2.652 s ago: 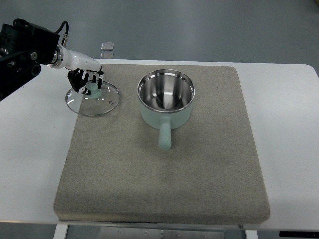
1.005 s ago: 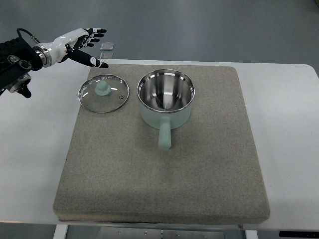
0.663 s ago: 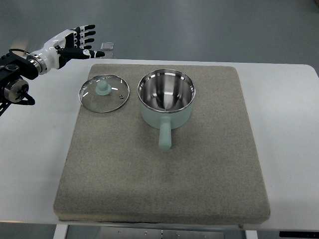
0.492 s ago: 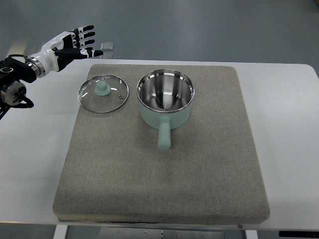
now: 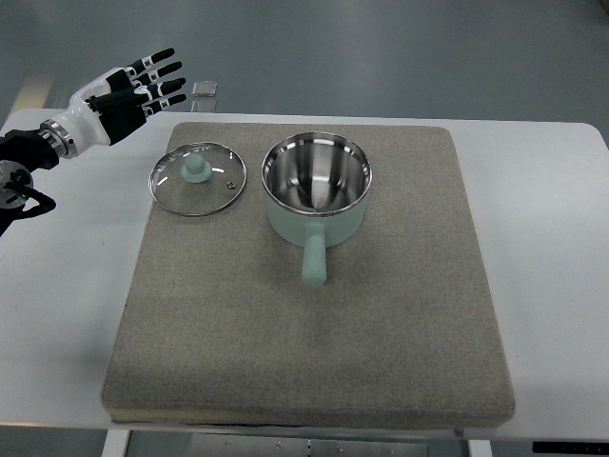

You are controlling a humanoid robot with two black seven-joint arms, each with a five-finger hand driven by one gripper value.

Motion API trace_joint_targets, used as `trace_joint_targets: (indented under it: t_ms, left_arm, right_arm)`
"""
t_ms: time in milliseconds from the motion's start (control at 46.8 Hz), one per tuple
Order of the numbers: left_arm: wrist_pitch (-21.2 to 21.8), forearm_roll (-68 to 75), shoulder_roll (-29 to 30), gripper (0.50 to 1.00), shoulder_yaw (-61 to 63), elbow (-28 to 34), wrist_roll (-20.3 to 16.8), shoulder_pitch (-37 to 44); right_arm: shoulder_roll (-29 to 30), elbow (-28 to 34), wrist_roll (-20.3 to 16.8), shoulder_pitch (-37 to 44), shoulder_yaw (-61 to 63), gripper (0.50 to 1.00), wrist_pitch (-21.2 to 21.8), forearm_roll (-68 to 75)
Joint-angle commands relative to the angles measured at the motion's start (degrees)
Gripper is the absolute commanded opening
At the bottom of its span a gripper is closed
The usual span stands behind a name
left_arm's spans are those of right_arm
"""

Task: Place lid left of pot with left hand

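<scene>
Your robot's left hand (image 5: 122,90), white-backed with black finger joints, hangs at the far left of the view with its fingers (image 5: 157,69) spread wide and holding nothing. It sits above the white table top (image 5: 552,238), beyond the mat's far left corner, well apart from the lid. Its dark forearm runs off the picture's left edge.

You will find the round glass lid with the steel rim and pale green knob (image 5: 198,178) lying flat, knob up, on the grey felt mat (image 5: 314,333). It rests just left of the pale green saucepan with the shiny steel inside (image 5: 317,187); a narrow strip of mat shows between the two rims, so they do not touch. The lid lies at the mat's left edge and sticks out a little past it.

The saucepan stands upright and uncovered, its stubby green handle (image 5: 313,260) pointing toward your robot's side. Nothing lies between the hand and the lid.

Past the mat's far edge, near the hand's fingertips, you can see a small grey square block (image 5: 202,89); what it is cannot be told. The rest of the mat in front of the pan is bare felt.
</scene>
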Motion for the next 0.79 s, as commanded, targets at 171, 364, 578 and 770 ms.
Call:
trace_joint_targets:
  t_ms: [171,364,578,770]
  left_arm:
    - [-3.09,-2.96,0.00,0.996,-0.84,0.08,0.93,0.38]
    - [-5.03,-6.21,0.00,0.996,-0.84,2.54,0.84,0.03]
    - [-5.73,-7.44,0.00,0.996,-0.84,4.47,0.84,-0.14]
    - [-6.26,-7.44,-0.08,0.996,-0.75,6.41,0.84,0.03]
  right_arm:
    - [0.00,0.00,0.00,0.00,0.00,0.921,0.00,0.05]
    - [0.00,0.00,0.00,0.00,0.00,0.921,0.00,-0.03]
    - [0.00,0.00,0.00,0.00,0.00,0.921,0.00,-0.03]
    - [0.00,0.00,0.00,0.00,0.00,0.921,0.00,0.05]
